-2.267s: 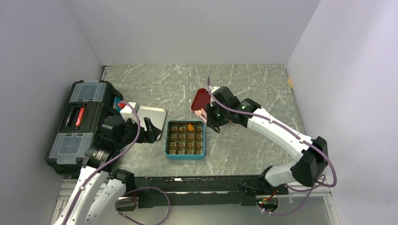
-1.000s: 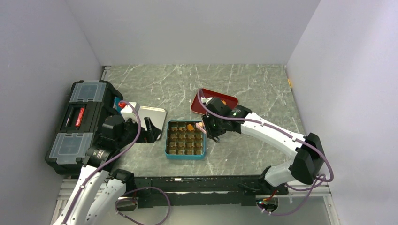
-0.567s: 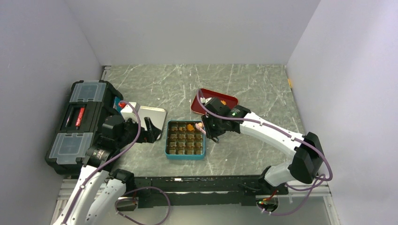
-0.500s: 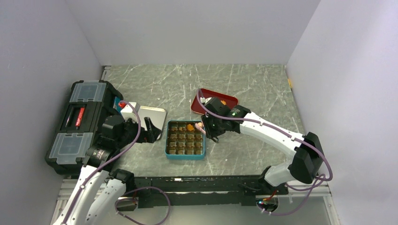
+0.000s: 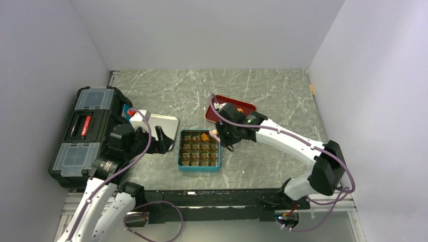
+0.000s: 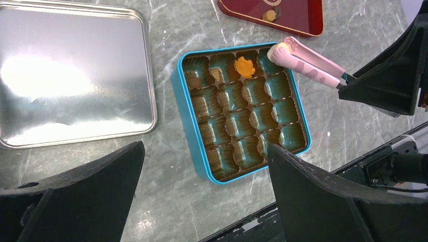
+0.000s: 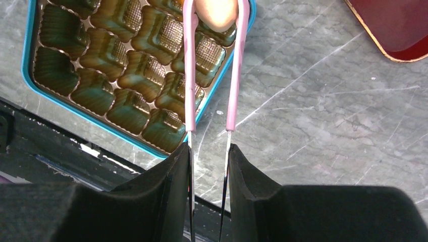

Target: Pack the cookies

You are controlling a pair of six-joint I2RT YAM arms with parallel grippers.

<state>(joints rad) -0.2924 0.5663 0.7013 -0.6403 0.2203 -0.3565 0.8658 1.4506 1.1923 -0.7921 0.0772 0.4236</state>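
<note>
**Cream cookie held in tongs over the tin's far right corner**

The right gripper [image 7: 208, 154] has its jaws clamped on the handle end of the pink tongs [image 7: 189, 75]. The tong tips pinch the pale cookie [image 7: 218, 12] well ahead of the jaws, above the far right cell of the teal tin [image 6: 188, 126] and just right of an orange cookie [image 6: 245, 66]. It looks light and crumbly, so a gentle squeeze across its sides suits it. Whether it touches the cell floor is unclear. The left gripper [image 6: 203, 147] hangs left of the tin, jaws wide apart.
</note>
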